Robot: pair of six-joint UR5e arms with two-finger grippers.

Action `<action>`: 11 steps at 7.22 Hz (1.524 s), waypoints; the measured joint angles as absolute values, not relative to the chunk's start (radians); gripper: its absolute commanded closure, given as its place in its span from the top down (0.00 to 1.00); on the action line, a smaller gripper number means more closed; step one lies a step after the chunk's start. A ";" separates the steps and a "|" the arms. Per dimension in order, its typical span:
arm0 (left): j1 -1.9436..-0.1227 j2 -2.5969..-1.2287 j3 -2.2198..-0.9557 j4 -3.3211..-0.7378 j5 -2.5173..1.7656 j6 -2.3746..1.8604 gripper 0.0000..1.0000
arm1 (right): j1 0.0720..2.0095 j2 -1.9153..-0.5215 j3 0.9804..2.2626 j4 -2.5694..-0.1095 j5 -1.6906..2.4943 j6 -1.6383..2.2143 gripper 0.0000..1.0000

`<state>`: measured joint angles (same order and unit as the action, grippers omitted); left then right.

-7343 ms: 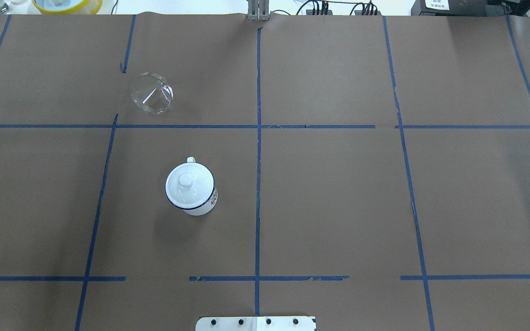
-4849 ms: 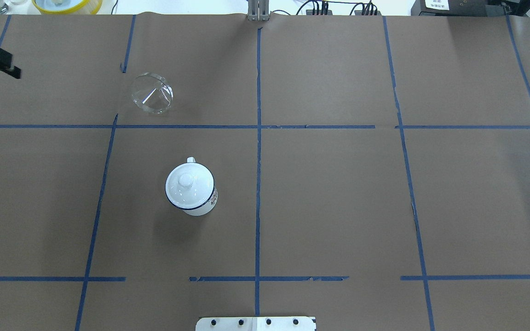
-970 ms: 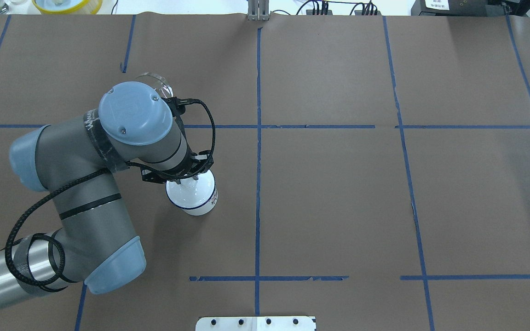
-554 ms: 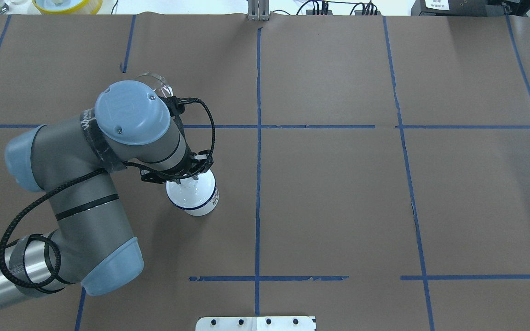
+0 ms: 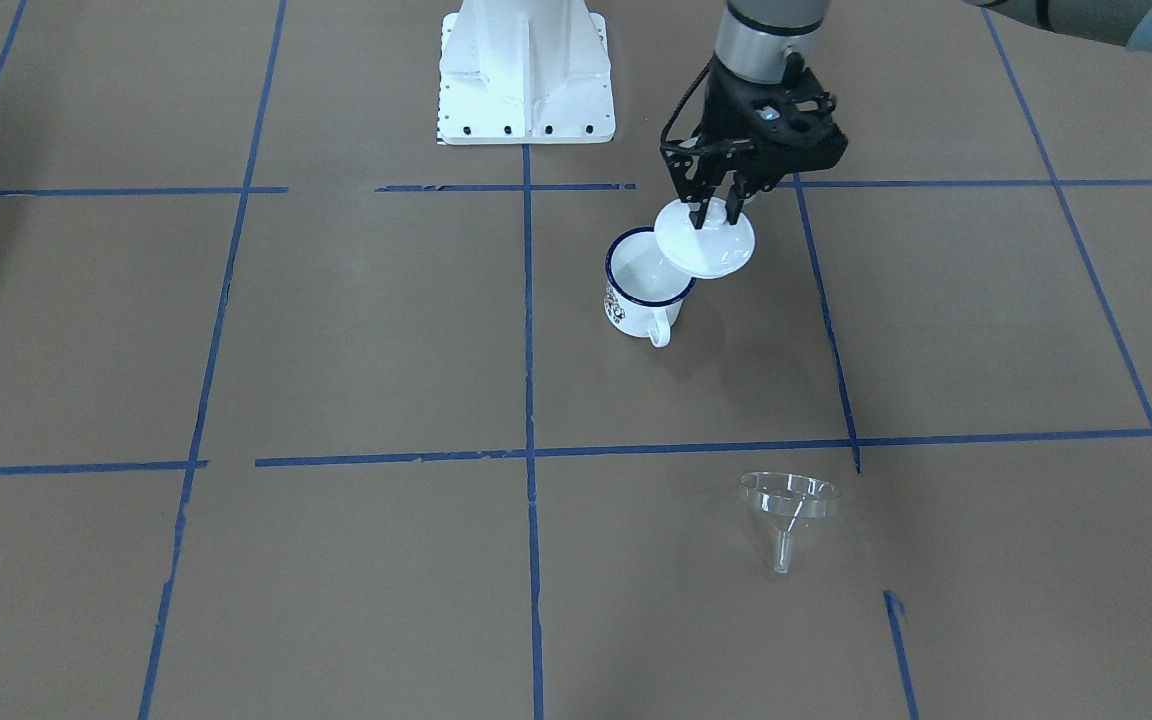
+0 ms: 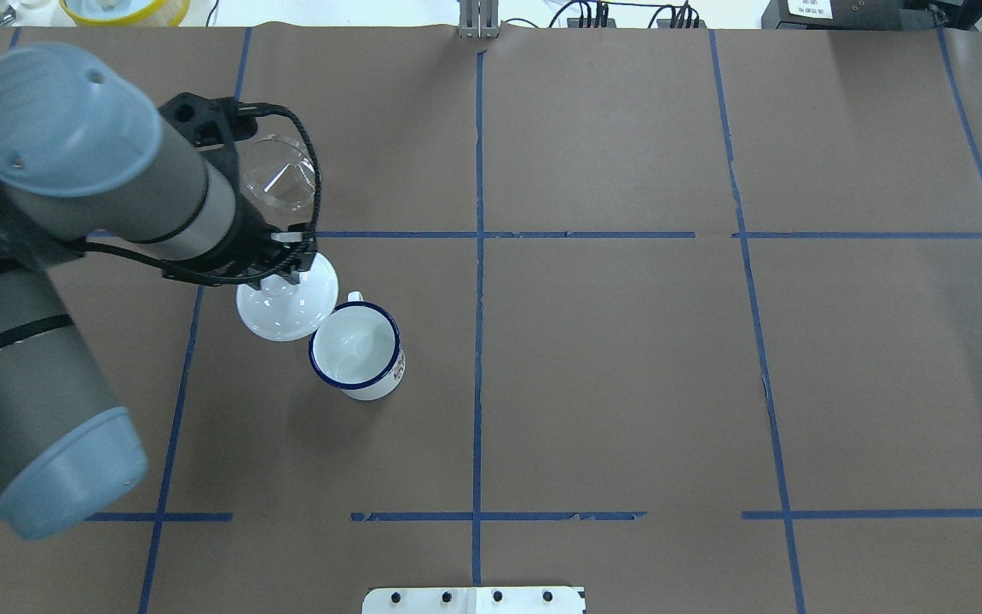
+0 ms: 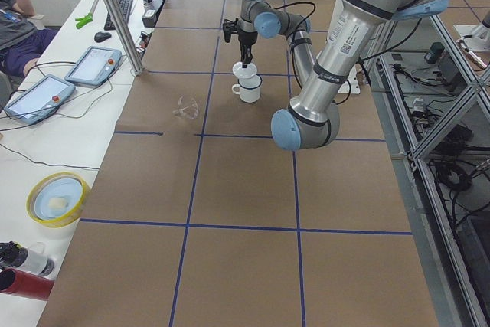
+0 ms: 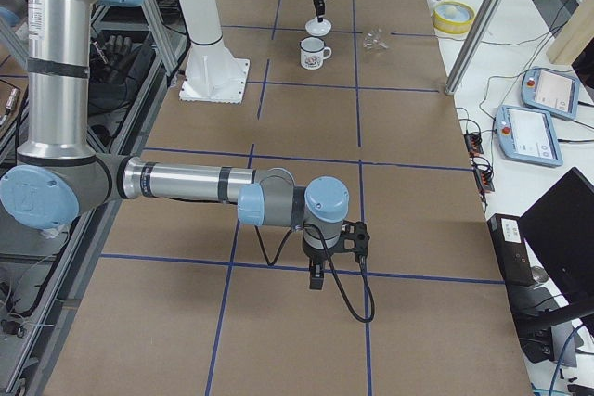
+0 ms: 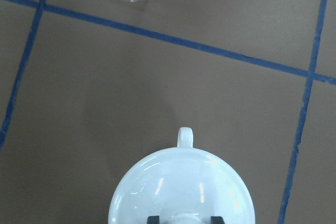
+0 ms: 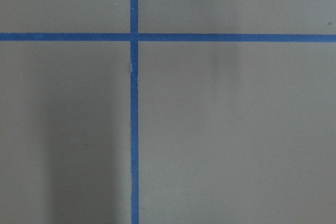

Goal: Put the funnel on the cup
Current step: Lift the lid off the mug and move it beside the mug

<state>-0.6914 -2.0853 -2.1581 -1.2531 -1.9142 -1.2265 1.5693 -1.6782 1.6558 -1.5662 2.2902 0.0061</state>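
The cup [image 6: 356, 351], a white enamel mug with a dark blue rim, stands open on the brown paper; it also shows in the front view [image 5: 642, 285]. My left gripper [image 5: 716, 212] is shut on the knob of a round white lid [image 6: 286, 300] and holds it in the air beside and above the mug. In the left wrist view the lid [image 9: 181, 187] hides most of the mug. The clear funnel [image 6: 280, 173] lies apart, farther out, spout tilted [image 5: 788, 505]. My right gripper [image 8: 316, 280] hangs over bare paper; I cannot tell if it is open or shut.
Blue tape lines [image 6: 478, 256] grid the brown paper. The white robot base plate [image 5: 526, 110] is on the near side of the mug. A yellow-rimmed bowl [image 6: 124, 8] sits off the far left corner. Tablets [image 7: 93, 65] lie on the side bench.
The left arm came in and closed on the lid's knob. Since 0.6 s ago it has lifted the lid off the mug and carried it left. The mug now stands open.
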 measured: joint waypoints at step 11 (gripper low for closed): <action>-0.630 -1.758 -1.956 -1.752 -1.969 -1.174 0.00 | 1.569 -1.678 1.656 -1.566 2.290 0.006 1.00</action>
<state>-0.6302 -1.7580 -1.9562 -1.7518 -1.9693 -1.1736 1.5693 -1.6782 1.6559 -1.5662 2.2902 0.0062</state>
